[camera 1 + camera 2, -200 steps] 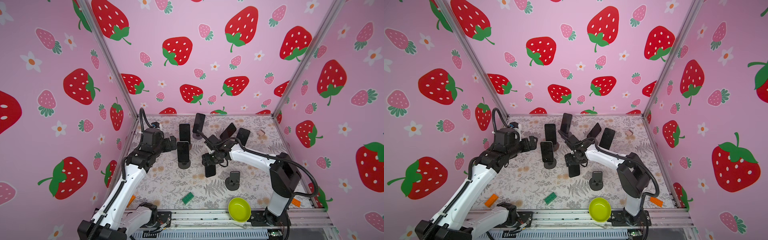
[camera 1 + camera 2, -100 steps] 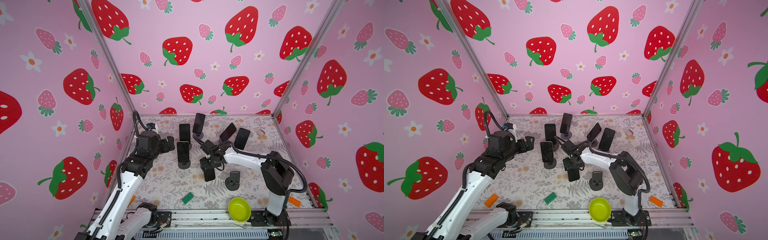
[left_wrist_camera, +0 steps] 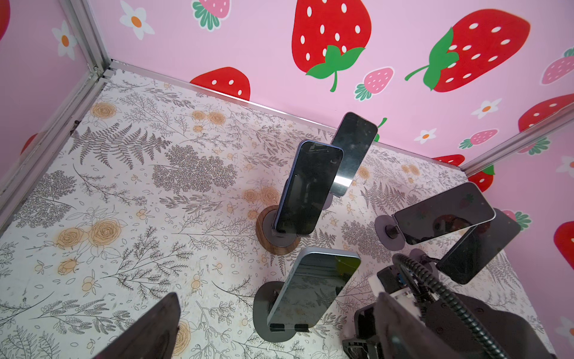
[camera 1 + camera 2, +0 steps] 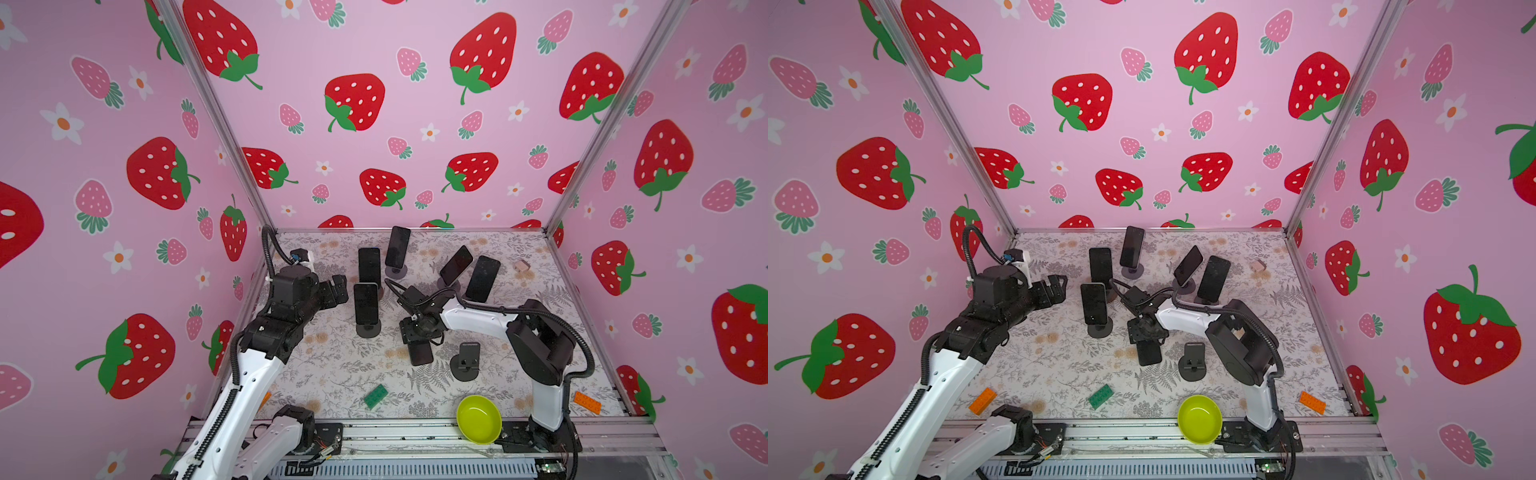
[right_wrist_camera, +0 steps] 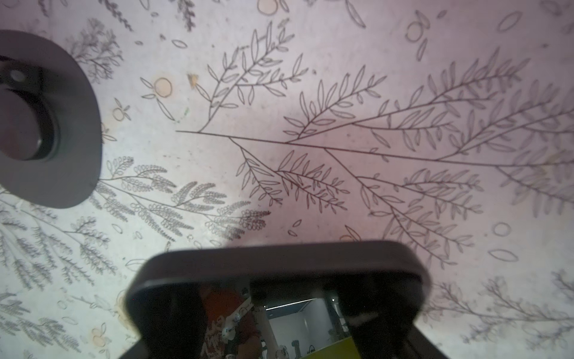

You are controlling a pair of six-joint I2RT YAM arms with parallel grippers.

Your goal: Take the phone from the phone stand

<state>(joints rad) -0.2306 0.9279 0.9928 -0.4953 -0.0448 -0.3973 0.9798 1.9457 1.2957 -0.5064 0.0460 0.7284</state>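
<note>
The left gripper (image 4: 341,289) hangs wide open and empty, just beside a dark phone (image 4: 366,303) propped on a round black stand (image 4: 368,330). Further right, the right gripper (image 4: 417,336) clamps the far end of the glossy black slab phone (image 4: 420,354). The phone is screen up, its long axis pointing frontward, low over the floral mat (image 4: 332,361). The empty black phone stand (image 4: 466,362) sits just beside it. Since a second ago the phone has sunk slightly frontward.

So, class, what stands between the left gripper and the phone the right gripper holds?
Another phone, upright on its dark stand, beside the held phone; both top views show it.
</note>
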